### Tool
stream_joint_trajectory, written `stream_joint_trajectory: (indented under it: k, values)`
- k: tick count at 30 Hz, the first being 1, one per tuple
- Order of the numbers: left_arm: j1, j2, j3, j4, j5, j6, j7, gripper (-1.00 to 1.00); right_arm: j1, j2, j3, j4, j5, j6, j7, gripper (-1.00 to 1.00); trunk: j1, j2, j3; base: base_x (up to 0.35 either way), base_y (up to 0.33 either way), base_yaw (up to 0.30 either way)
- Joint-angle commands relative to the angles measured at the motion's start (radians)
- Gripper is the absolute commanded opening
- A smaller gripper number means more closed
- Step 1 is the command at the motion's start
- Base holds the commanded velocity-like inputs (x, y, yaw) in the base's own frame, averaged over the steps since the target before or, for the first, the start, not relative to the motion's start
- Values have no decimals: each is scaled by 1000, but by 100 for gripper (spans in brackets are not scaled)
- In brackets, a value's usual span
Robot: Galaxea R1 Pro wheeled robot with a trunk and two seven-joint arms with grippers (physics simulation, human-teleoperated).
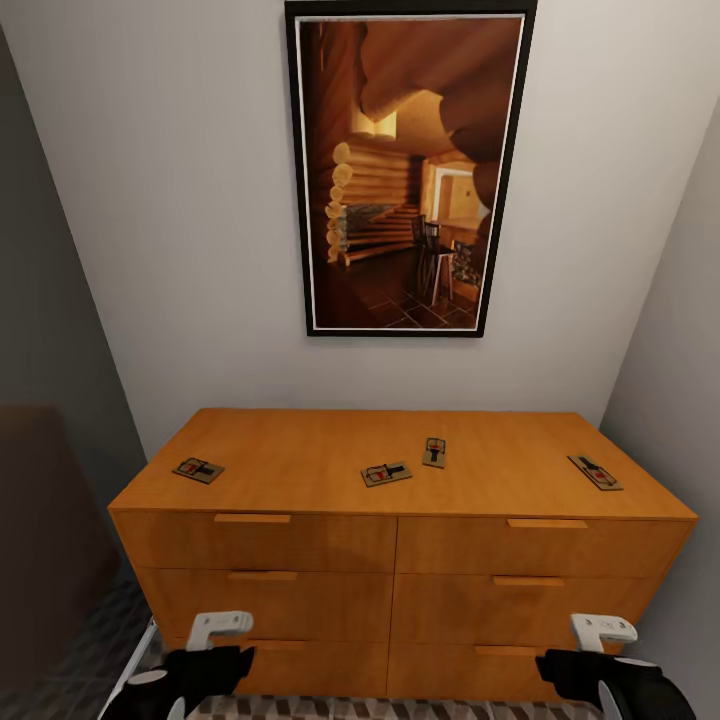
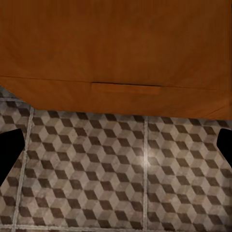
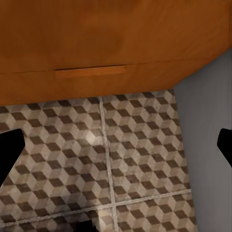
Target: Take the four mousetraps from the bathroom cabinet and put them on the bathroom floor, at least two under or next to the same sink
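Four traps: all mousetraps lie flat on cabinet top, none on floor.
Trap far L: mousetrap (image 1: 198, 469) near top's left front corner, well apart from others.
Trap mid: mousetrap (image 1: 386, 473) near centre front edge, angled.
Trap mid-back: mousetrap (image 1: 434, 452) just beside the mid one, a bit further back, long side pointing toward wall; the two look close but not touching.
Trap far R: mousetrap (image 1: 595, 471) near right end of top, angled.
Cabinet: orange-brown cabinet (image 1: 400, 560) against pale wall, two columns of drawers, all drawers closed; lower front seen in wrist views (image 2: 116, 53) (image 3: 96, 43) w/ a handle each.
Floor: cube-pattern bathroom floor (image 2: 96, 169) (image 3: 72, 159) runs up to cabinet base, pale grout lines.
L gripper: left gripper (image 1: 215, 640) low, in front of bottom drawers, holding nothing; wrist view shows dark fingers at both frame edges, so spread wide.
R gripper: right gripper (image 1: 600, 640) low by cabinet's right bottom drawer, holding nothing; fingers also wide apart.
Wall: framed picture (image 1: 408, 170) of a log-cabin interior hangs above cabinet.
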Motion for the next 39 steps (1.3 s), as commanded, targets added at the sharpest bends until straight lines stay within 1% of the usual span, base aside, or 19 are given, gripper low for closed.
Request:
stream_joint_trajectory:
  k: [1,4,8,9,15,18,27,33,39]
  values:
    - [-1,-2,-1,-1,4,5,4,100,-2,-1,0,-1,2,5,-1,100,0,-1,-1,0,0,0]
    - [-3,-7,-9,-1,5,6,3,100,-5,-6,-1,-2,2,7,-1,100,0,-1,-1,0,0,0]
    - [-4,-13,-33,-2,4,7,3,100,-6,-14,-2,-2,2,8,-1,100,0,-1,-1,0,0,0]
    - [-4,-13,-33,-2,4,7,3,100,-6,-14,-2,-2,2,8,-1,100,0,-1,-1,0,0,0]
    - [-5,-17,-78,-2,4,8,4,100,-7,-22,-2,-2,2,8,-2,100,0,-1,-1,-34,0,0]
    - [-5,-18,-94,-2,4,12,4,100,-7,-24,-2,-2,2,9,-2,100,0,-1,-1,-179,0,0]
    - [-5,-18,-108,-2,4,38,4,100,-8,-26,-2,-2,2,8,-3,100,0,-1,-1,-208,0,0]
    - [-5,-18,-111,-2,4,43,4,100,-11,-26,-2,-2,2,7,-3,100,0,-1,-1,-60,0,0]
    - [-5,-19,-112,-2,4,40,4,100,-26,-26,-2,-2,2,8,-3,100,0,-1,-1,-18,0,0]
